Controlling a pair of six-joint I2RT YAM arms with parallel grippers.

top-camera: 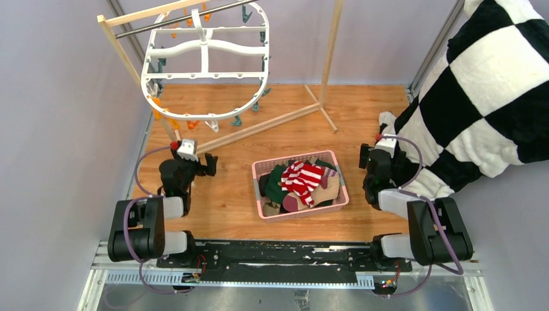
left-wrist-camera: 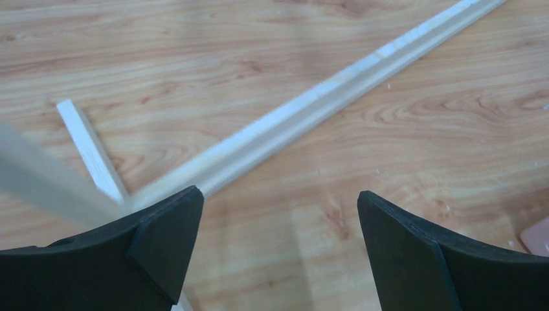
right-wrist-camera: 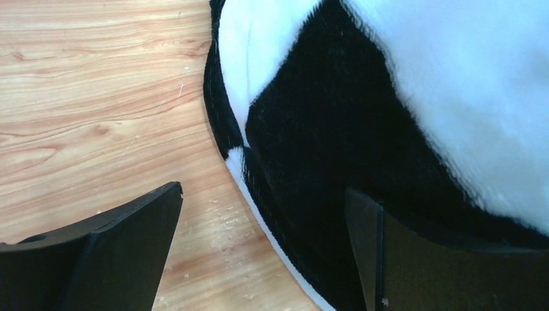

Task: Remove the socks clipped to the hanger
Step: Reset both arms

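Observation:
The white oval hanger (top-camera: pixel 206 46) hangs from the wooden rack at the back left, its orange and teal clips dangling with no sock on them. The socks (top-camera: pixel 300 182) lie piled in the pink basket (top-camera: pixel 265 170) at the table's middle, the red-and-white striped one on top. My left gripper (top-camera: pixel 206 162) is open and empty, low over the table left of the basket; in the left wrist view (left-wrist-camera: pixel 278 214) it shows over bare wood. My right gripper (top-camera: pixel 370 150) is open and empty right of the basket, and in the right wrist view (right-wrist-camera: pixel 262 210) it is at the checkered cloth's edge.
The wooden rack frame (top-camera: pixel 330 48) stands at the back, its base bars (left-wrist-camera: pixel 311 110) lying across the table near my left gripper. A big black-and-white checkered cloth (top-camera: pixel 485 84) covers the right side, also in the right wrist view (right-wrist-camera: pixel 388 97).

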